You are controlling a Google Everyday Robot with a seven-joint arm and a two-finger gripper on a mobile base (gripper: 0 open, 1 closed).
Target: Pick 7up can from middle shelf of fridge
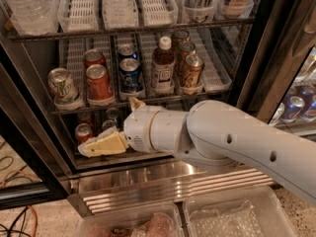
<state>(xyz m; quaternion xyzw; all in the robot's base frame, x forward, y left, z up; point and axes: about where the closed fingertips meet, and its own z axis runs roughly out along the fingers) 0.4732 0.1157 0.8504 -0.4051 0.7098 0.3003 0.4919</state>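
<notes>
Camera view puts clear plastic bins (232, 218) along the bottom edge, then the ribbed stainless-steel base (173, 189) of the black-framed display fridge (249, 58). Above it a white robot arm (232, 137) extends from the right. Its cream pincer (94, 148) sits left of centre, in front of the lower rack's cans; apart or together, I cannot tell. Farther back, on the dark wire middle shelf (213, 72), the pale silver-white 7up can (62, 85) stands at the left end, beside a red can (98, 83).
</notes>
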